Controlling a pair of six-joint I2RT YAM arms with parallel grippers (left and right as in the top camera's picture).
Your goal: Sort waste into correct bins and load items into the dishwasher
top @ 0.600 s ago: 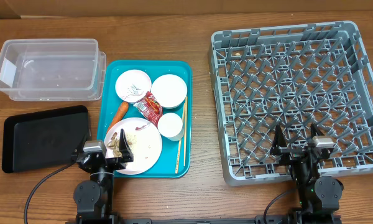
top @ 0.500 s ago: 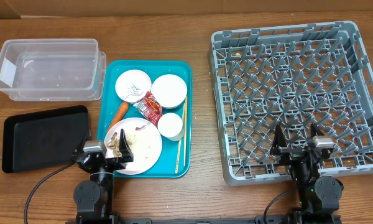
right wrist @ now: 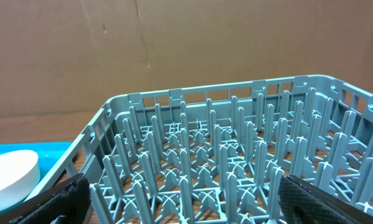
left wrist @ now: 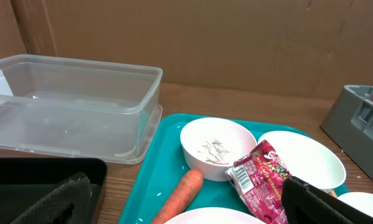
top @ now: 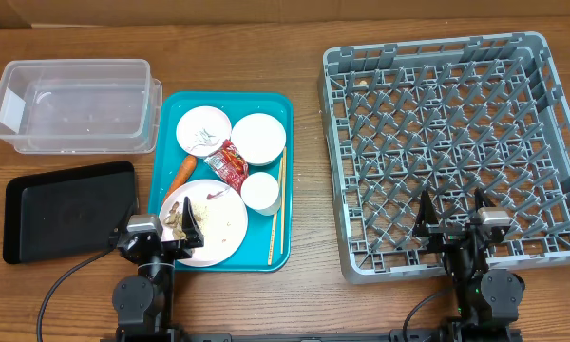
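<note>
Brown wood-grain table point(top: 304, 142) is noted, with a plain cardboard wall point(left wrist: 236, 43) behind it. A clear glossy tub point(top: 76, 104) is set far left, and a matte black tray point(top: 66, 209) is set in front of it. On the teal tray point(top: 258, 252) are found two round white bowls point(top: 258, 138), a small cup point(top: 261, 193), a crinkled red wrapper point(top: 230, 163), a smooth carrot point(top: 180, 173), a plate point(top: 218, 223) strewn with beige scraps, and thin chopsticks point(top: 278, 209) laid along its right side. The grey lattice rack point(top: 446, 142) of upright pegs is placed at right. The left gripper point(top: 161, 226) is held over the plate's left edge and the right gripper point(top: 451, 214) over the rack's near edge. Both are spread wide, with nothing grasped.
</note>
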